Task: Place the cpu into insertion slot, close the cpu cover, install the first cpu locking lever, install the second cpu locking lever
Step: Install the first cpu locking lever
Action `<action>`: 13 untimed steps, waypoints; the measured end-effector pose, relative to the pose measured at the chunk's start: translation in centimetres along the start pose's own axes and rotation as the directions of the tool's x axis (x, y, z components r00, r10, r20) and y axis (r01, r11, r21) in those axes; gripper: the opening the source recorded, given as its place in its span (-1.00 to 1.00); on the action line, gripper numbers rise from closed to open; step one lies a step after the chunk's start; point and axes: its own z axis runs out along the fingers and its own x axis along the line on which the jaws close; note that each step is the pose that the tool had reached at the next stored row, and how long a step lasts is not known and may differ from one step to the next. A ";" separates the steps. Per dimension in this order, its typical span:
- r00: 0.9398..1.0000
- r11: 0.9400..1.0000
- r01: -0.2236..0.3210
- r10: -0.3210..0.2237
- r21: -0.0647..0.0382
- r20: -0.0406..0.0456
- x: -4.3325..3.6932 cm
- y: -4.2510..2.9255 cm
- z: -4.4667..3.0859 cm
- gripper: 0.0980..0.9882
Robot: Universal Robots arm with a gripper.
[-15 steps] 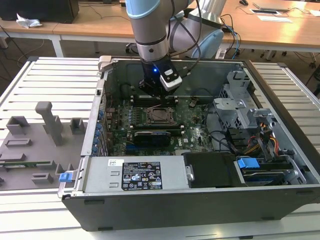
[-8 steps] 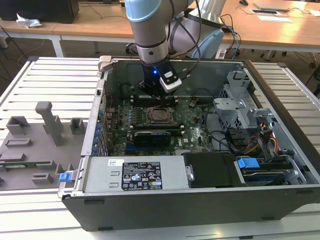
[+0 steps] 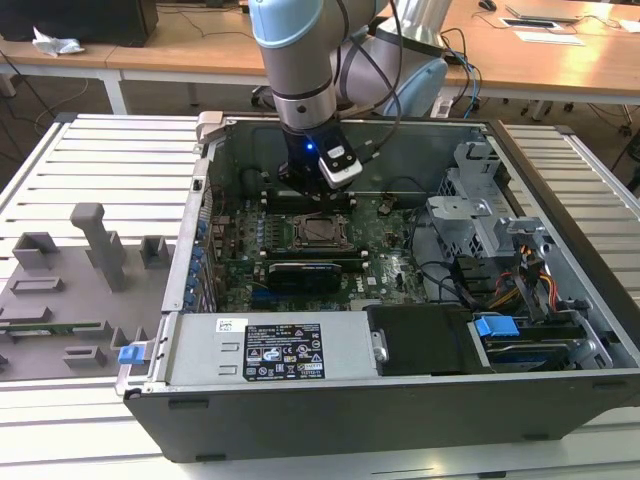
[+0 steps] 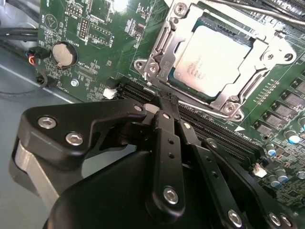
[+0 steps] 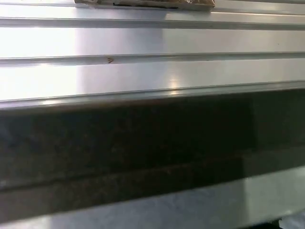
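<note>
The black two-fingered tool (image 4: 163,101) has its fingers drawn narrow, tips together with nothing visible between them. In the second wrist view it hangs over the long black memory slots (image 4: 217,130), just beside the socket. Next to it, the small square silver-grey cpu (image 4: 209,56) lies flat in the black-rimmed square insertion slot (image 4: 198,94). The thin silver metal cpu cover (image 4: 166,39) lies down around it, so the chip's top shows through the window. A thin silver wire lever (image 4: 248,10) runs along the frame's far side; I cannot tell whether it is latched. All this sits on a green circuit board (image 4: 95,28) carrying a round silver coin battery (image 4: 64,54). In the exterior view the grey and light-blue robot arm (image 3: 300,60) reaches down into the open dark grey computer case (image 3: 400,410). The case rests on a slatted aluminium counter (image 3: 110,160), with a grey moulded fixture tray (image 3: 60,290) lying at the exterior view's left.
</note>
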 end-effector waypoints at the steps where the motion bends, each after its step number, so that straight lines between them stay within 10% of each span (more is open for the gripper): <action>1: 1.000 1.000 -0.003 0.003 0.001 0.000 0.01 -0.07 0.08 -0.98; 13: 1.000 1.000 -0.023 0.023 0.005 0.002 0.11 -0.58 0.74 -0.98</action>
